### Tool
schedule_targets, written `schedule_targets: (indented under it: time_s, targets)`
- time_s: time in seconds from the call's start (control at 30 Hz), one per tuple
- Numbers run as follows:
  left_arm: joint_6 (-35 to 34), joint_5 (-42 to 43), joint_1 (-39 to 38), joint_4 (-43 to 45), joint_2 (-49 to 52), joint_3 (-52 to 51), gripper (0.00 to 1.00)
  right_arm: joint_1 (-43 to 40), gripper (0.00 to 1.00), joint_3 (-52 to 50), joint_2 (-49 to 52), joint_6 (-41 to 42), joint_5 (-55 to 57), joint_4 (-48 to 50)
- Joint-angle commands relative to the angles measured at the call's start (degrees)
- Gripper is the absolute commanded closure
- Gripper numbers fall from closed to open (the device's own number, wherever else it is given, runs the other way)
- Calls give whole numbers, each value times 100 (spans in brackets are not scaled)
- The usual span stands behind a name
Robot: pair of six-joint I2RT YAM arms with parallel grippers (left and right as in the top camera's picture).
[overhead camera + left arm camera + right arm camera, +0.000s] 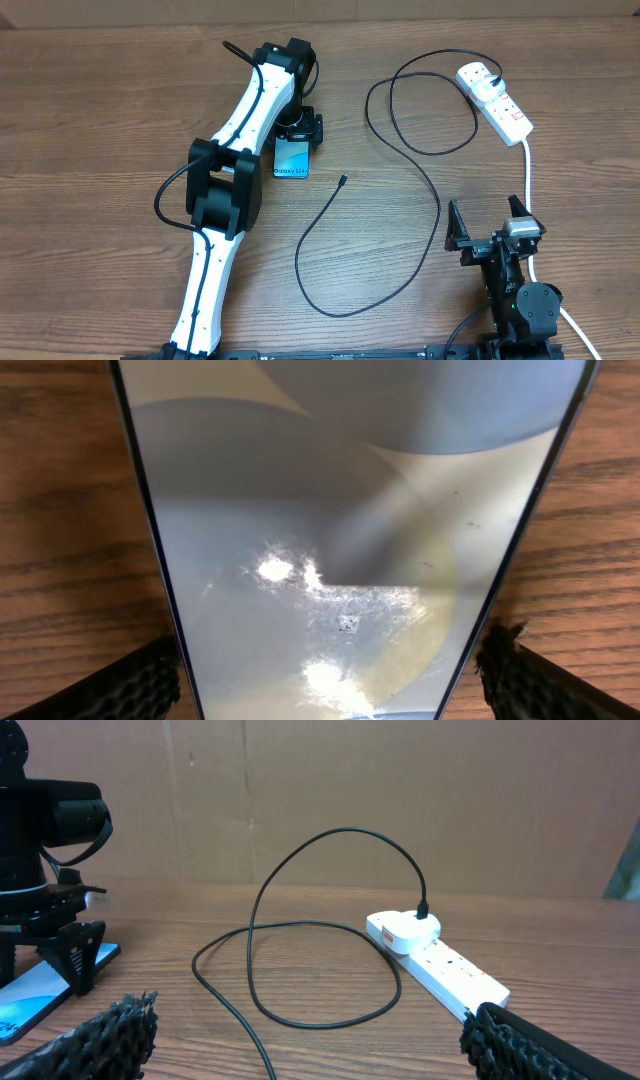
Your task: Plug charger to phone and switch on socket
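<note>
- Slim smartphone with light blue screen: lies flat on the brown wooden table. Its far end is hidden beneath the left gripper.
- Left gripper fingers: spread wide astride the smartphone's edges; contact unclear.
- Long thin black charger cable: looped. The connector tip lies loose near the smartphone.
- Plug head: seated in the white oblong power strip; switch positions illegible.
- Right gripper: fingers apart, empty.
</note>
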Motion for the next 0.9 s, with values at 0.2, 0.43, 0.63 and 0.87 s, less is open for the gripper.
schedule_targets:
  time_s: [0.2,0.43,0.63,0.87]
  targets:
    - [-26,-105,-55,210,234,-437,9,-15,0,-57,-46,15,35,33]
    - [15,-149,-46,236,234,-527,15,-15,0,-57,-46,15,35,33]
    - [13,-149,-46,232,234,-527,20,-15,0,-57,-46,15,35,33]
    - [13,-306,-46,221,234,-527,21,-15,0,-57,-46,15,33,33]
